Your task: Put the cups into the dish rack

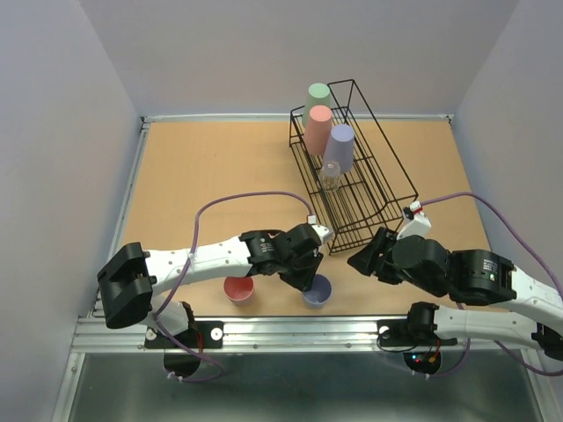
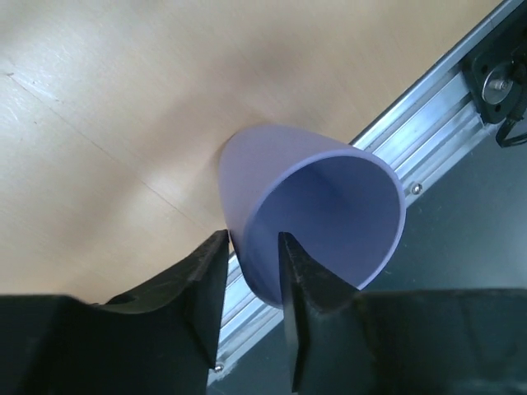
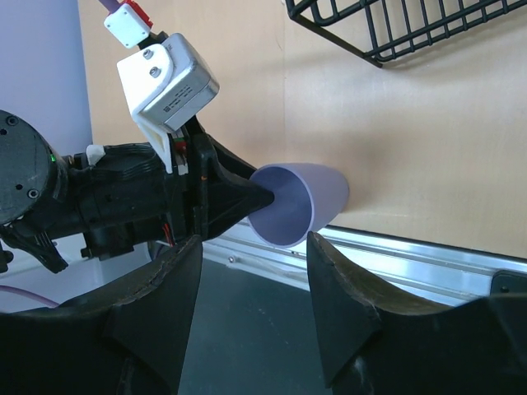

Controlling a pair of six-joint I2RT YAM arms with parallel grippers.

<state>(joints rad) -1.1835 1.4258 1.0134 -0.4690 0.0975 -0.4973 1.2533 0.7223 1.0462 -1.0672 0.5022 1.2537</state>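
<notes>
At 6 o'clock the right jaws stand apart, black and blunt, holding nothing. Past the gap, dead centre, a lavender cup (image 3: 321, 189) rests on the wooden desk (image 3: 428, 156), its mouth turned this way. The left arm (image 3: 99, 197) reaches in from 9 o'clock with a white block (image 3: 165, 78) on top, and the left jaws are closing on the cup's rim. A corner of the dish rack (image 3: 387, 37) shows at 1 o'clock. A metal rail (image 3: 412, 259) edges the desk toward 4 o'clock.

Wooden tabletop (image 1: 220, 167), aluminium rail (image 1: 290, 329) at near edge
</notes>
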